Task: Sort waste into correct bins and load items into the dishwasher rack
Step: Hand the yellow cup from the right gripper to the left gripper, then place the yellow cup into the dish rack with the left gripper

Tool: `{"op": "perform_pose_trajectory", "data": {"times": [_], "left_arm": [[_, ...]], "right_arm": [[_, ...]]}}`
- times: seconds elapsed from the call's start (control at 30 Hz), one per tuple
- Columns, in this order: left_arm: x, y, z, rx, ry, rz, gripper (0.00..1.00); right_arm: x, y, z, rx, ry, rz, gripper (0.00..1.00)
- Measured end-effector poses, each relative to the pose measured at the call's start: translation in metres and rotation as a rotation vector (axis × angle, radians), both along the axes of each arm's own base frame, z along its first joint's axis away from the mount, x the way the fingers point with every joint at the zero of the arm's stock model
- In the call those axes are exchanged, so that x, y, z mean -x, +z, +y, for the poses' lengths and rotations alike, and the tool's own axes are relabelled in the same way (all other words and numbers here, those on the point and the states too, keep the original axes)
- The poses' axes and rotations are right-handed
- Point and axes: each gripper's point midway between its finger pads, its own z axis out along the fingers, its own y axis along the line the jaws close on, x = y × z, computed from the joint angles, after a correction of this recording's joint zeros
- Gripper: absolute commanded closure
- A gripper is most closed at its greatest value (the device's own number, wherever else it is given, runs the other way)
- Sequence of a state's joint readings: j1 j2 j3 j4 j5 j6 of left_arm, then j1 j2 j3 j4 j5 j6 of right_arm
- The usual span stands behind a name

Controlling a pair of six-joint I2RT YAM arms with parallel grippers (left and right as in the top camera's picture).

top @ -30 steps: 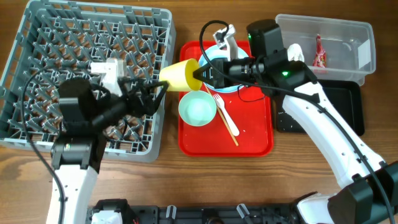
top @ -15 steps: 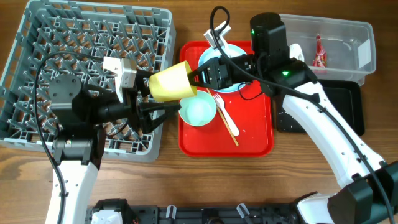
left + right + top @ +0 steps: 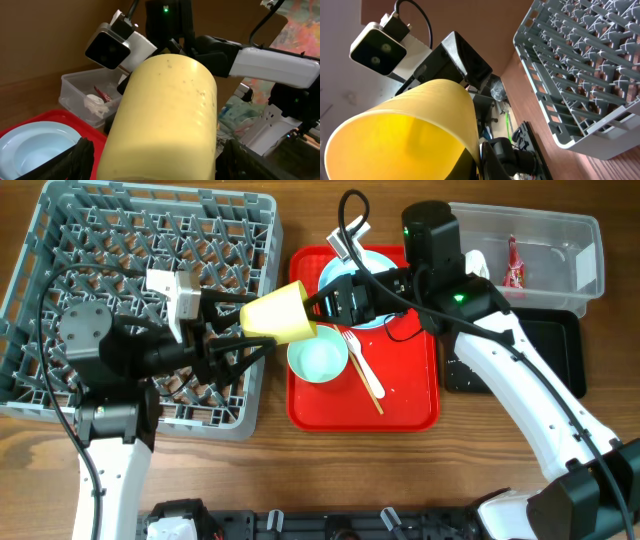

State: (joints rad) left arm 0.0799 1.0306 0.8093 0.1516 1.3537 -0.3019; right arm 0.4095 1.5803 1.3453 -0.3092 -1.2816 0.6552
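The small yellow cup (image 3: 280, 313) hangs on its side in the air between the grey dishwasher rack (image 3: 60, 240) and the red tray. My right gripper (image 3: 318, 302) is shut on its rim, one finger inside, as the right wrist view (image 3: 485, 160) shows on the cup (image 3: 405, 135). My left gripper (image 3: 255, 326) is open, its fingers on either side of the cup's base (image 3: 165, 115). The red wrapper (image 3: 513, 265) and the white tissue (image 3: 476, 264) lie in the clear tub (image 3: 590, 250). The black tray (image 3: 540, 340) is beside it. The food crumbs are out of view.
On the flat red tray (image 3: 415, 410) are a pale green bowl (image 3: 318, 355), a white fork (image 3: 364, 368), chopsticks (image 3: 368, 390) and pale blue dishes (image 3: 372, 270), partly under my right arm. The rack also shows in the right wrist view (image 3: 580, 65).
The right gripper carried the cup left, off the tray's edge. The left gripper's fingers came round its base. In the last half second the left wrist drew back slightly left.
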Motion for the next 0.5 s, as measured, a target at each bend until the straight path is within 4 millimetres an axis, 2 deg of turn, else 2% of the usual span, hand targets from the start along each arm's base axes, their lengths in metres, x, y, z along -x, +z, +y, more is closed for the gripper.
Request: {"op": "perform_pose_trajectory", "data": {"times": [0.5], "left_arm": [[0.0088, 0.0044, -0.005, 0.0, -0.055, -0.037, 0.19]], "right_arm": [[0.0021, 0.0011, -0.0002, -0.003, 0.009, 0.025, 0.96]]}}
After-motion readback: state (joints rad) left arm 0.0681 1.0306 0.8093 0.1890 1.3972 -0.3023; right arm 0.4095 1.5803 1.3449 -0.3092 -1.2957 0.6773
